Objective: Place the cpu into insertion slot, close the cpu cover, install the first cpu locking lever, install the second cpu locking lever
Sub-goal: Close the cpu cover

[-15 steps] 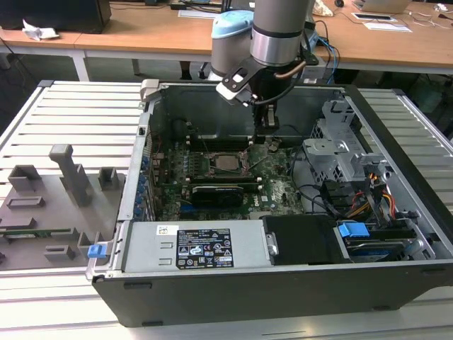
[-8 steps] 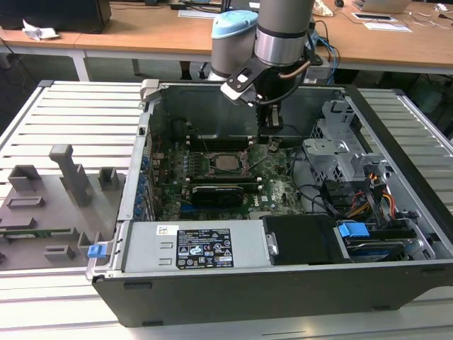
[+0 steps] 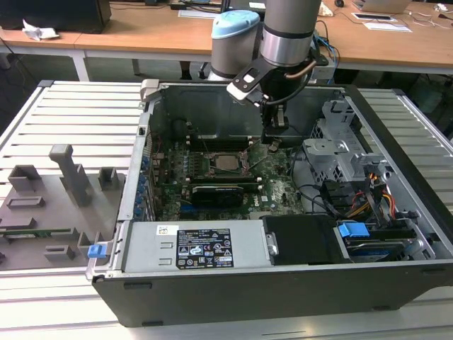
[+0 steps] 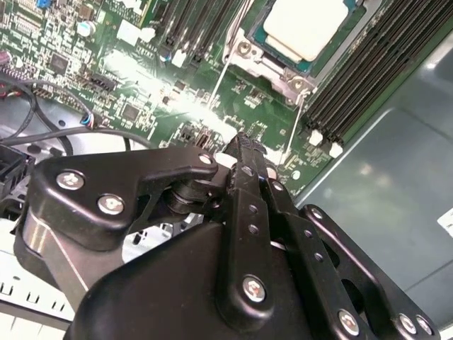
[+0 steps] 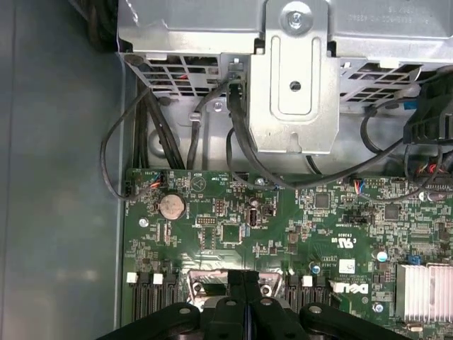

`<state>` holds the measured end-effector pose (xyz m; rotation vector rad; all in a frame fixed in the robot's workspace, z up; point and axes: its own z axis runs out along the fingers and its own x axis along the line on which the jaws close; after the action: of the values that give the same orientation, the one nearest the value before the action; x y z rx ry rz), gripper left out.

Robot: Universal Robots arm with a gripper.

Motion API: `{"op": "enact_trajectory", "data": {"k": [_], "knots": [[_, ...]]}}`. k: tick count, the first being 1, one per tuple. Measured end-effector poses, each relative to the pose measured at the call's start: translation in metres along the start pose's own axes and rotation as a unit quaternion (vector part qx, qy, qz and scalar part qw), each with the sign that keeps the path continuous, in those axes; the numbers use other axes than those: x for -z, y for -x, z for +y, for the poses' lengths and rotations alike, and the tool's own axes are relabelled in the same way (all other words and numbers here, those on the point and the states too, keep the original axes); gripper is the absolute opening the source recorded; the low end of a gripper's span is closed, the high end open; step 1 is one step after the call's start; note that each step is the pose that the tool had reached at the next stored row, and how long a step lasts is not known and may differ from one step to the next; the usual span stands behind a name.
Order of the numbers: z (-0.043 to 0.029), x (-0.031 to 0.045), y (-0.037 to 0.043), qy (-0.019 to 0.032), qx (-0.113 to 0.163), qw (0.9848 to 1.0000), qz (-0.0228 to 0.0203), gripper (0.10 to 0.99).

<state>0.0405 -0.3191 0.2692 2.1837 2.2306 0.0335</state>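
Note:
The cpu [image 3: 228,161] lies flat in its socket on the green motherboard, its silvery top [image 4: 311,25] showing. A metal frame, the cpu cover [image 4: 272,67], lies around it. Two thin wire levers [image 4: 218,85] [image 4: 296,124] stick out from the socket's corner, and one slants up towards my fingertips [image 3: 262,157]. My gripper [image 3: 272,144] hangs inside the case, to the exterior view's right of the socket, just above the board. Its black fingers are shut with nothing seen between them in both wrist views [image 4: 239,140] [image 5: 244,278].
A grey drive cage [image 3: 333,142] with cables [image 3: 354,198] stands to the exterior view's right. A long black card [image 3: 219,191] lies in front of the socket, and the power supply [image 3: 198,244] sits at the case's front. Memory slots [image 4: 368,78] flank the socket. A grey fixture tray [image 3: 49,198] lies outside.

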Motion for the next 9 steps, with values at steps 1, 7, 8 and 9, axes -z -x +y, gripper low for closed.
{"op": "enact_trajectory", "data": {"k": [1, 7, 8, 9], "knots": [[0.0014, 0.0000, 0.0000, 0.0000, 0.000, 1.0000, 0.0000, 0.106], [0.0108, -0.0004, 0.0002, -0.0001, 0.000, 1.0000, 0.0000, 0.106], [0.0119, -0.0006, 0.0002, 0.0000, 0.000, 1.0000, 0.0001, 0.106], [0.0127, -0.0007, 0.0002, -0.0001, 0.000, 1.0000, 0.0001, 0.106]]}}
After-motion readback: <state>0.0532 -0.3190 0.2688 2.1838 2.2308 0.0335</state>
